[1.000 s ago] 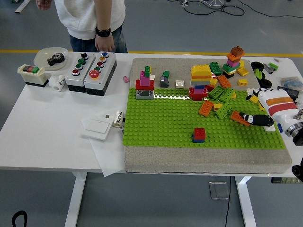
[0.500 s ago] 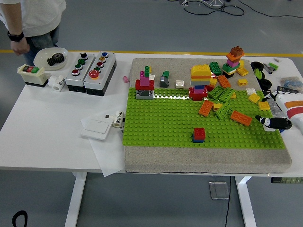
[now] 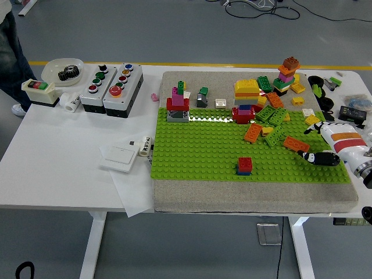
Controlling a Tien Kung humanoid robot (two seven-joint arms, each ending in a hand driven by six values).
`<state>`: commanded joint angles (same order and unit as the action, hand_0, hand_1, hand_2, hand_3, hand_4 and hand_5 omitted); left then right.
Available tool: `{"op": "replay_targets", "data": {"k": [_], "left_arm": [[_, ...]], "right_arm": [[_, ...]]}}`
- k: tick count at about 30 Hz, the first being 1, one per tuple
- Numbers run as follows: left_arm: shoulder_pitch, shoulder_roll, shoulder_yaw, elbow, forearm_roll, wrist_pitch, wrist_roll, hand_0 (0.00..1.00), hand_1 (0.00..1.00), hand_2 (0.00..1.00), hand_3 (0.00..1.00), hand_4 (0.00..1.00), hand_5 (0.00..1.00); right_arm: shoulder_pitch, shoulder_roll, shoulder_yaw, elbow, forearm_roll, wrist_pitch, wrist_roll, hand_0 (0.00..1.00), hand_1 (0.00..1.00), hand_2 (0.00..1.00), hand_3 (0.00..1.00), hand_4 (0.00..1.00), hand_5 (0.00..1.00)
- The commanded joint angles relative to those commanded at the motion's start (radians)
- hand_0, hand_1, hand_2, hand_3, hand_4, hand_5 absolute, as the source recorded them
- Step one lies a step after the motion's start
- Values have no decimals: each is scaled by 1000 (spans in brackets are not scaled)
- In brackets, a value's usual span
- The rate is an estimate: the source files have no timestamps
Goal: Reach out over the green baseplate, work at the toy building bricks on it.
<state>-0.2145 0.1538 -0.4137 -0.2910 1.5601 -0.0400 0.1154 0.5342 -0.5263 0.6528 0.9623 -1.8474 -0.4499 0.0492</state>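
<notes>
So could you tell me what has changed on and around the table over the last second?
The right hand drew back toward the right edge of the green baseplate, then came in again beside the long orange brick, holding nothing. The person walked from the table's far side off to the left. The bricks and the button boxes stayed put.

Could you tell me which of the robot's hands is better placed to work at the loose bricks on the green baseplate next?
The right. The right hand is over the green baseplate at its right edge, right beside the long orange brick and near the loose pile. The left hand is not in view.
</notes>
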Motion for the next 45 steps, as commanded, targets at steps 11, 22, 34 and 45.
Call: {"op": "replay_targets", "data": {"k": [11, 22, 34, 45], "left_arm": [[-1, 3, -1, 0, 0, -3, 0, 653, 644, 679, 608, 662, 659], [-5, 3, 6, -2, -11, 0, -2, 657, 647, 679, 609, 661, 657], [-7, 2, 9, -3, -15, -2, -4, 655, 649, 676, 609, 663, 660], [-9, 2, 12, -4, -19, -1, -6, 656, 649, 675, 608, 660, 657]], "right_arm": [[21, 44, -40, -43, 12, 8, -6, 596, 645, 710, 645, 855, 452], [23, 48, -54, -88, 31, -29, 7, 440, 569, 627, 595, 835, 462], [26, 54, -71, -104, 22, -25, 16, 283, 454, 527, 539, 805, 463], [30, 59, -73, -112, 21, -44, 21, 225, 404, 506, 525, 775, 475]]}}
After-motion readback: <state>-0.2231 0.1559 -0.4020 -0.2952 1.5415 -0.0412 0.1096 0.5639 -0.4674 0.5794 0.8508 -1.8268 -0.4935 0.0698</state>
